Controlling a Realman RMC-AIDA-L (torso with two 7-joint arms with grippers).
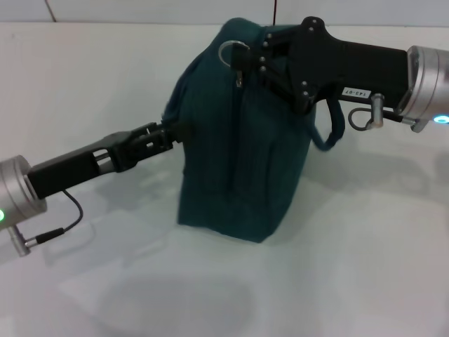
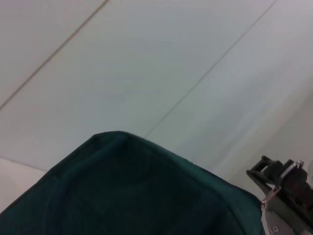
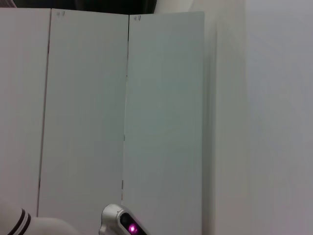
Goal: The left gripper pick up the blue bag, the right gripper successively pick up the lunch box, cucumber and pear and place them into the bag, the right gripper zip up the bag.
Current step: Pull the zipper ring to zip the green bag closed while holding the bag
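Observation:
The blue bag (image 1: pixel 242 147) stands upright on the white table (image 1: pixel 365 267) in the head view, its top closed. My left gripper (image 1: pixel 167 135) is at the bag's left side, shut on its fabric about halfway up. My right gripper (image 1: pixel 247 62) reaches in from the right to the bag's top, with its fingers closed at the ring zip pull (image 1: pixel 231 50). The bag's fabric also fills the bottom of the left wrist view (image 2: pixel 122 196), with the right gripper (image 2: pixel 281 188) behind it. The lunch box, cucumber and pear are out of view.
One loop handle (image 1: pixel 330 133) hangs off the bag's right side under my right arm. The right wrist view shows only white wall panels (image 3: pixel 161 117) and part of the robot's body (image 3: pixel 120 223).

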